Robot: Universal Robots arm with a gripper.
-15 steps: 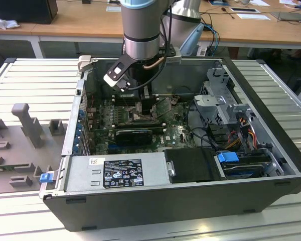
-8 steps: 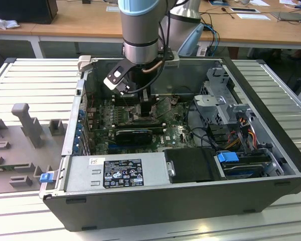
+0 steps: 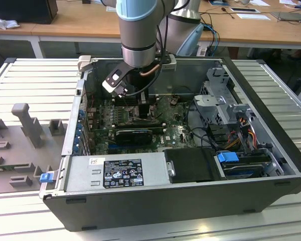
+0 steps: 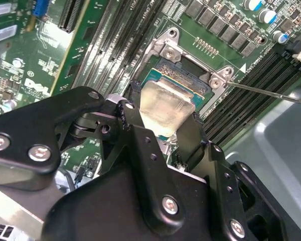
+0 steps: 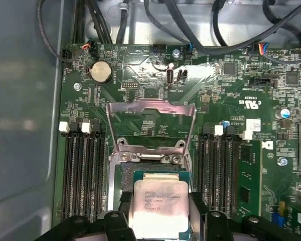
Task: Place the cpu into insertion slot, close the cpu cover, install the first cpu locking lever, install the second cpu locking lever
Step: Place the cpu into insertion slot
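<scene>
Clearly placing is in hand: the gripper (image 4: pixel 163 123) clamps the chip (image 5: pixel 159 203) by its edges right at the socket (image 5: pixel 140 168), cover (image 5: pixel 150 105) raised, and seating probably needs a level, square descent

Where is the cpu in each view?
Exterior view: the pincer sits low over the motherboard, under the arm.
First wrist view: the cpu held in the pincer, beside the raised cpu cover.
Second wrist view: cpu gripped over the insertion slot.
Shared landmark: black memory slots flank it in both wrist views.
</scene>
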